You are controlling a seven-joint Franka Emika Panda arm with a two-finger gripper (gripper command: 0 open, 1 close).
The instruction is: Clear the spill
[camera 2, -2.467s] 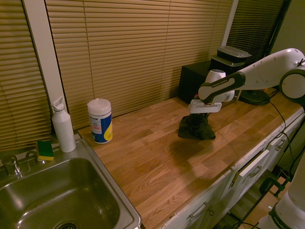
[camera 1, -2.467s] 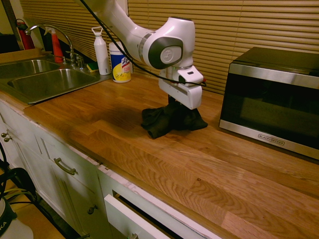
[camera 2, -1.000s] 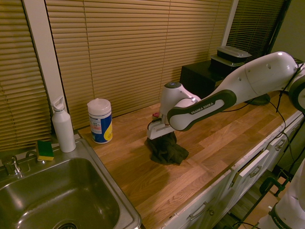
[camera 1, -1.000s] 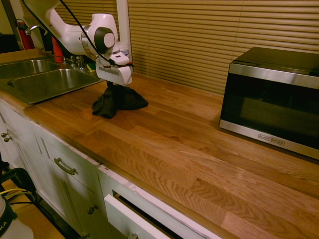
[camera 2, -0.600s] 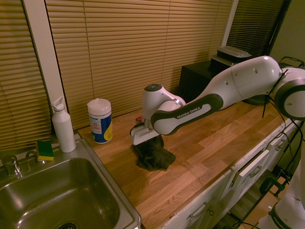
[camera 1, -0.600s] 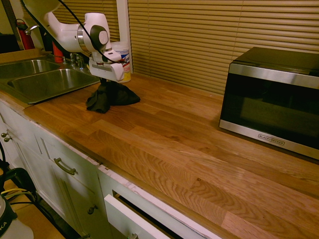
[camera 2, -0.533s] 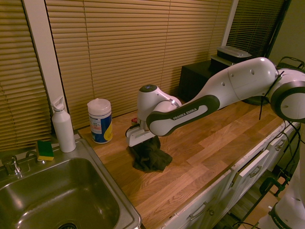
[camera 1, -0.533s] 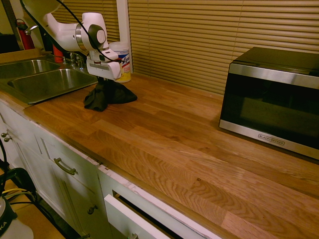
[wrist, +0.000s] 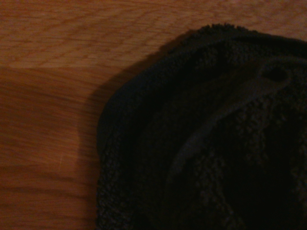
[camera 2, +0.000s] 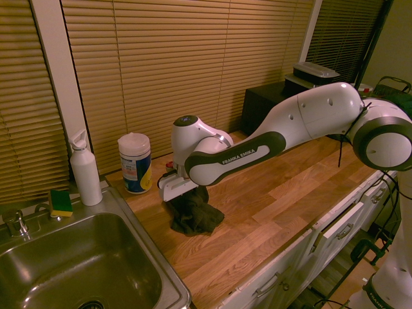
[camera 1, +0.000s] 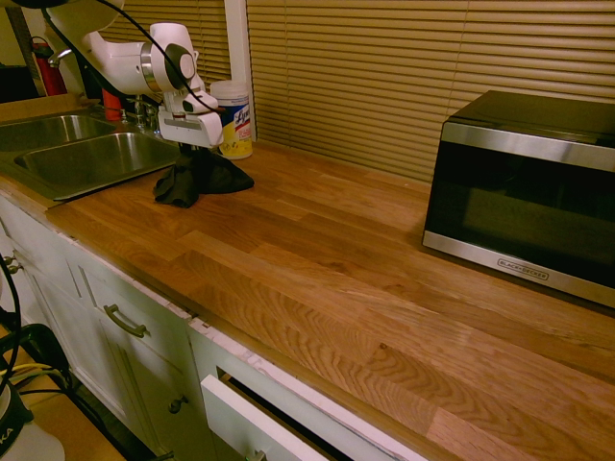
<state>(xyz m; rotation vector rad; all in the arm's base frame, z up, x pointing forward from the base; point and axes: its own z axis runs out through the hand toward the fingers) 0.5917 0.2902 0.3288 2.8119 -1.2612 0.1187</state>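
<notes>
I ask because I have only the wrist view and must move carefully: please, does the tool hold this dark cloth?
Observer: Yes, the tool is closed on the top of the cloth.
Operator: Thank you. Which thing is standing near it, please?
Observer: A wipes canister, upright, on the side of the blinds.
Operator: And the cloth, is it closer to sink or to microwave?
Observer: Closer to the sink; the microwave is well away.

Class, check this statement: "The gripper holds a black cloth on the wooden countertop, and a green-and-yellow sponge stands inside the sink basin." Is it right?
Not quite: the green-and-yellow sponge sits on the rim of the steel sink, behind the basin, as the second exterior view shows. The rest stands.
</notes>
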